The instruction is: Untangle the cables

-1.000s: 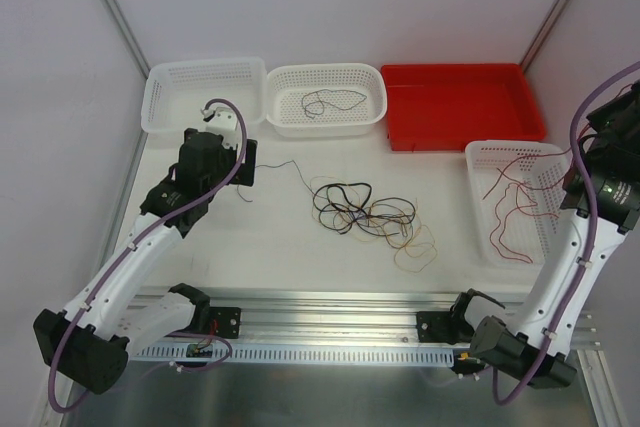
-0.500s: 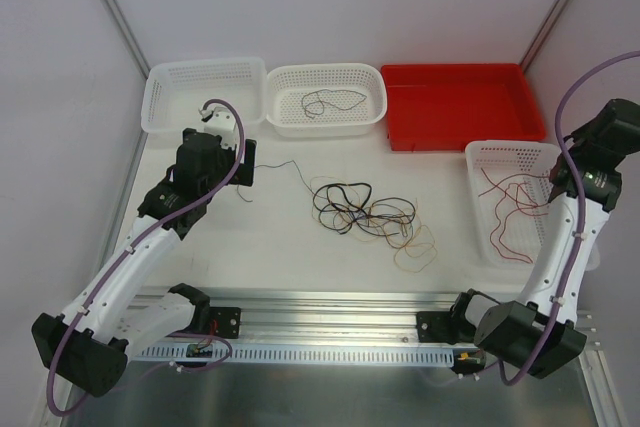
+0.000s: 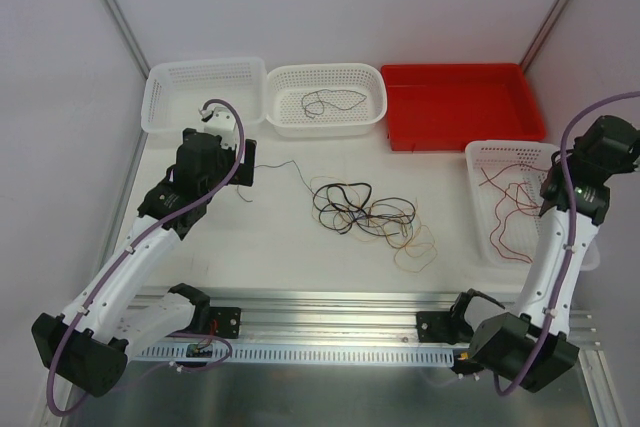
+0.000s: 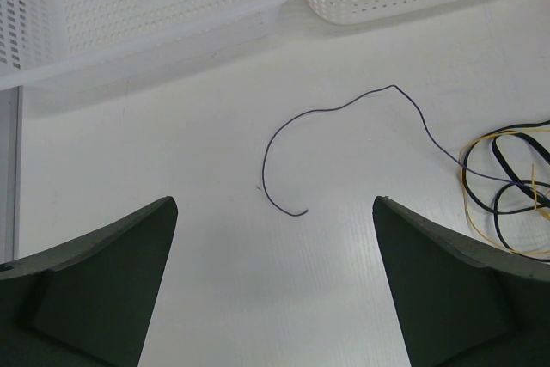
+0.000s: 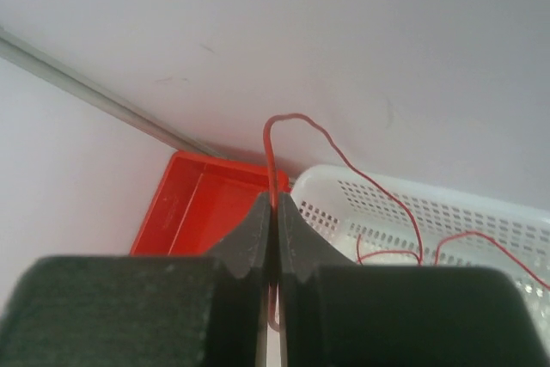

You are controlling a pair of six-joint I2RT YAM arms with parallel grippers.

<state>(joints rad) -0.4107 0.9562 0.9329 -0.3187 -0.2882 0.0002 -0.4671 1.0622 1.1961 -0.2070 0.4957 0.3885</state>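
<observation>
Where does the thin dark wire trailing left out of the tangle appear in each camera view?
Top view: the wire lies left of the tangle, just in front of the middle white basket.
Left wrist view: the wire curves across the centre of the picture.
Right wrist view: not in it.
Shared landmark: the middle white basket, which sits in the upper right corner of the left wrist view.
</observation>
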